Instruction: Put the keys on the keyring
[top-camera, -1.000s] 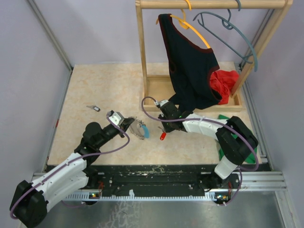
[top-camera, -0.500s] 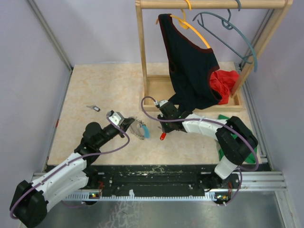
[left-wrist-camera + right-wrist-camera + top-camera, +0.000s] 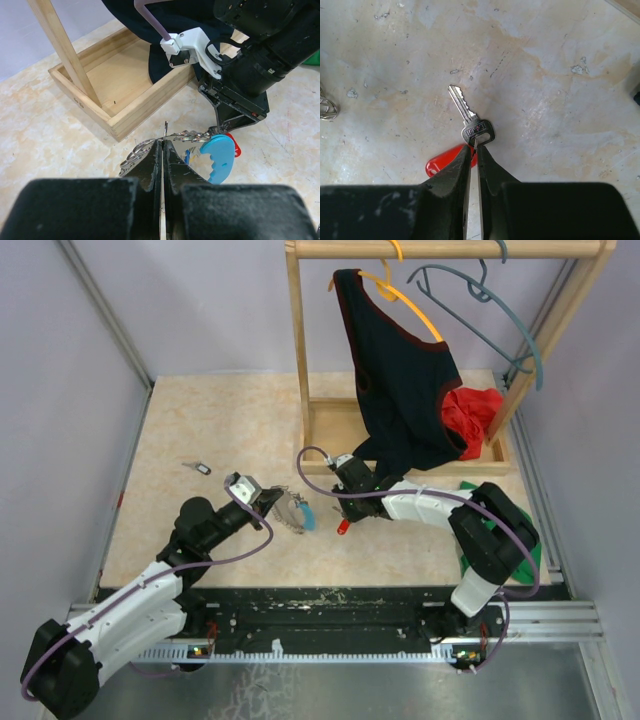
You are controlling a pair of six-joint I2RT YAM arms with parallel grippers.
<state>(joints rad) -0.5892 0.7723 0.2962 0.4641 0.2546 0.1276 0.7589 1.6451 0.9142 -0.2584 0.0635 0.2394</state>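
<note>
My left gripper point(image 3: 272, 499) point(image 3: 164, 145) is shut on the thin wire of the keyring point(image 3: 293, 514) point(image 3: 192, 135). The keyring's coiled loops and light-blue section point(image 3: 218, 158) hang just past the fingertips, well above the table. To its right, my right gripper point(image 3: 343, 512) point(image 3: 474, 147) points down. Its jaws are pinched on the small ring through the head of a silver key point(image 3: 471, 119), and a red tag point(image 3: 441, 160) point(image 3: 342, 527) shows beside the left finger. The key's blade lies on the table. A black-headed key point(image 3: 199, 468) lies alone at the left.
A wooden rack with a box base point(image 3: 330, 430) stands right behind the right wrist. It carries a black garment point(image 3: 400, 390) on a yellow hanger, and a grey-blue hanger point(image 3: 480, 300). A red cloth point(image 3: 475, 415) lies in the box, and something green point(image 3: 468, 487) lies on the right.
The right wrist has edged slightly to the left, but the red tag has stayed where it was. The left arm and the keyring have stayed put.
</note>
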